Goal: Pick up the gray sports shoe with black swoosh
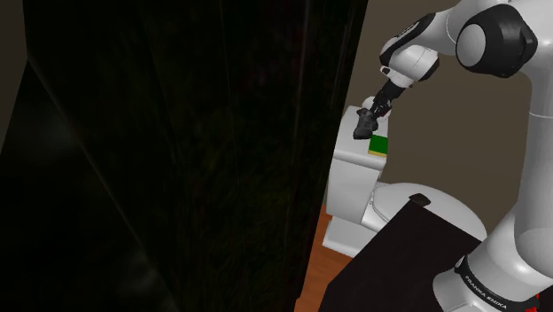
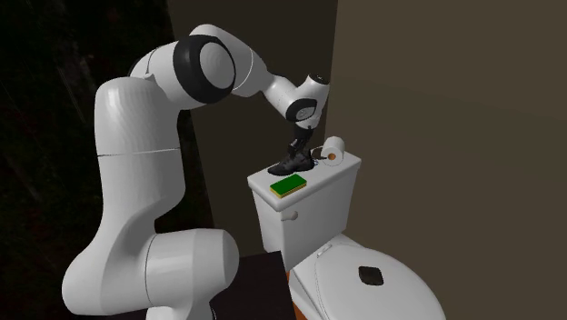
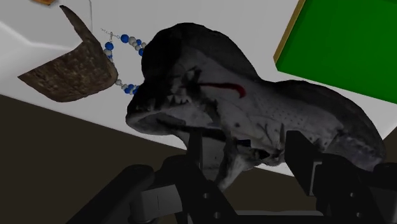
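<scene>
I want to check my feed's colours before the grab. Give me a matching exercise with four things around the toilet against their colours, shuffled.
Things:
1. shoe
2. flat pad
3. bead string
4. toilet lid

Colours:
A. white
B. green with a yellowish edge
C. dark grey with a red streak
D. blue and whitish

Pairs: 1-C, 2-B, 3-D, 4-A
</scene>
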Motion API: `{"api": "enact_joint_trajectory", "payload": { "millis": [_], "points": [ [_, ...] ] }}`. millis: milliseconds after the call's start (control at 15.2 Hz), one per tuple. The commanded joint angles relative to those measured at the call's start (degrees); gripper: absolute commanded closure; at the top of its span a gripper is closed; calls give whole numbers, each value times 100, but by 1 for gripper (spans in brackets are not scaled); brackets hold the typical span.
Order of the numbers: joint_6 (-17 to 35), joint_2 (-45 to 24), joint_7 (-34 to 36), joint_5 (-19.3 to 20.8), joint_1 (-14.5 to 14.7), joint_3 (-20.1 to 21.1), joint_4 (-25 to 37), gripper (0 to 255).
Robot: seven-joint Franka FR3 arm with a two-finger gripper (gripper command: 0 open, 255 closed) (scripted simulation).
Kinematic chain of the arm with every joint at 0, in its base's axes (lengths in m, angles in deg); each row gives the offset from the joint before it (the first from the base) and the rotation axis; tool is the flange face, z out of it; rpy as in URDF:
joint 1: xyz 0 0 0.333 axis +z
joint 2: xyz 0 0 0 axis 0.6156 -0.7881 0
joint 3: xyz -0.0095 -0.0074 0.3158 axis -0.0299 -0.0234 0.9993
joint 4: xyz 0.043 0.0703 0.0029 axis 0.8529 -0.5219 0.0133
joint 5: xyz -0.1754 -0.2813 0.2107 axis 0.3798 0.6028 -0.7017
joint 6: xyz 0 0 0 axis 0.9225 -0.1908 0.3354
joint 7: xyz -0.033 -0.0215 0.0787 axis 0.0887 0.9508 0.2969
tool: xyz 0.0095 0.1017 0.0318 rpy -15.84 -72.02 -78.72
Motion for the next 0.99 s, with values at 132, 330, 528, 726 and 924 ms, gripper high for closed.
{"api": "enact_joint_trajectory", "payload": {
  "millis": [132, 330, 528, 726, 924],
  "points": [
    [-161, 163, 179, 197, 83, -102, 78, 255],
    [-302, 275, 308, 340, 130, -173, 162, 255],
    [-449, 379, 433, 476, 171, -237, 259, 255],
    [-603, 474, 555, 603, 205, -295, 369, 255],
    [-663, 508, 600, 650, 217, -315, 415, 255]
  ]
}}
